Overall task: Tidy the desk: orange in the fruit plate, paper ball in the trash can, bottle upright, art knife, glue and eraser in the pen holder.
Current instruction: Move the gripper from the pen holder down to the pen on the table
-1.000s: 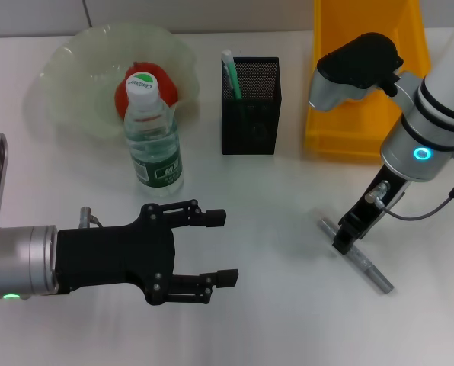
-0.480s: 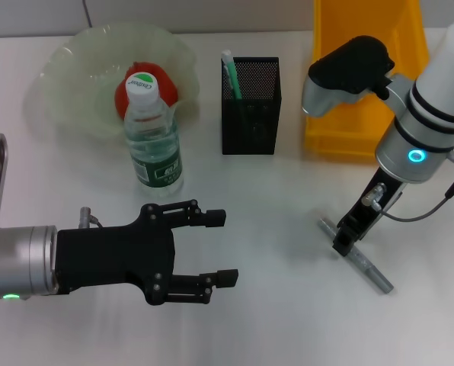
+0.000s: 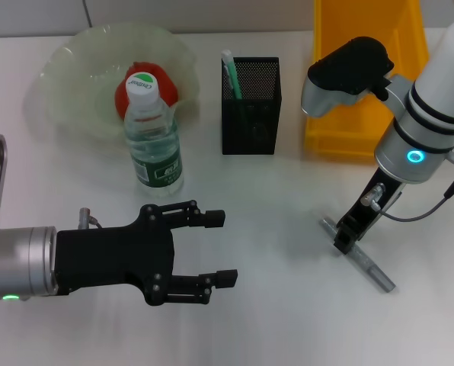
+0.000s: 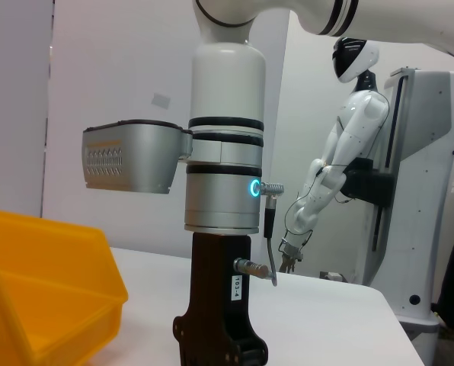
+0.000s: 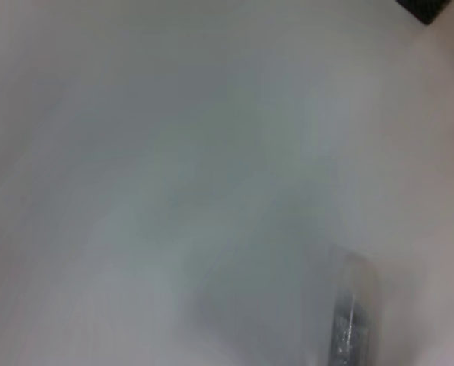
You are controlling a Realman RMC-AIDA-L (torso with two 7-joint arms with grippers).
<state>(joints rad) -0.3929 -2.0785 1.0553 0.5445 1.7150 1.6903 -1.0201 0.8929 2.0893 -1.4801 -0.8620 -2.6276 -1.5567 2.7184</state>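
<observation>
Positioned over the slim grey metal art knife off-centre, the right gripper risks pivoting it loose. Jaw state cannot be told. Left gripper, spread wide, idles near left.

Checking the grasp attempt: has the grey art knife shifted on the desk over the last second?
Yes, slightly: under the right gripper, the art knife has slid a little away from the pen holder, toward the robot's right.

White desk in a plain, pale-walled room

Beyond the desk's far edge a light grey wall rises; a white humanoid figure on a dark stand stands near it, beside a white frame.
</observation>
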